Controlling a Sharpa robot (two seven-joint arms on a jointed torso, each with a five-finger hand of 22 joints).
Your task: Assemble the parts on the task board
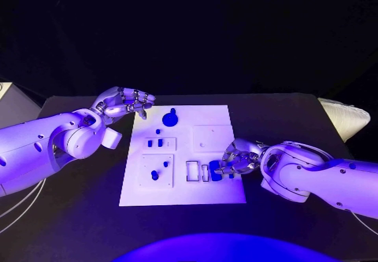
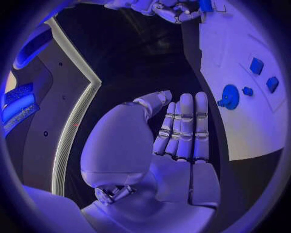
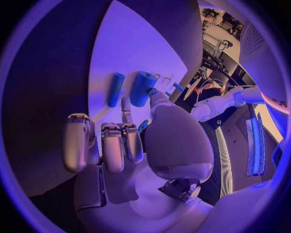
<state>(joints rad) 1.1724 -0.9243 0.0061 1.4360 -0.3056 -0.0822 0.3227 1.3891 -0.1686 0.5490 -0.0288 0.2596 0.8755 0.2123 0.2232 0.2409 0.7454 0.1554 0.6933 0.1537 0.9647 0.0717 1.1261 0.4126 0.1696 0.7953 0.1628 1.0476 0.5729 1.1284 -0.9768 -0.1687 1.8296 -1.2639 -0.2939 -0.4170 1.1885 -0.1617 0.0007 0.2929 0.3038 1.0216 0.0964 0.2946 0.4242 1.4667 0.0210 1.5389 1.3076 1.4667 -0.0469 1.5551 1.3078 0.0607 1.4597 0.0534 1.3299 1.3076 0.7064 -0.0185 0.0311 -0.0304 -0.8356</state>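
The white task board (image 1: 212, 188) lies mid-table. My right hand (image 1: 238, 158) rests over its right edge and points thumb and one finger at a thick blue peg (image 1: 214, 166) (image 3: 142, 86); the other fingers are curled in. A slimmer blue peg (image 3: 115, 90) lies just beside it. My left hand (image 1: 126, 103) (image 2: 182, 131) hovers at the board's far left corner, fingers partly bent, holding nothing. Near it on the board (image 2: 242, 126) sits a round blue knob (image 1: 171, 117) (image 2: 229, 96). Two small blue blocks (image 1: 155, 143) (image 2: 256, 65) stand in a recess, and another blue piece (image 1: 154, 175) sits nearer me.
A white ribbed object (image 1: 347, 117) sits at the table's far right corner, and a pale box (image 1: 8, 95) at the left edge. Bare black table (image 1: 78, 218) surrounds the board. My right hand (image 2: 172, 9) appears far across the board in the left wrist view.
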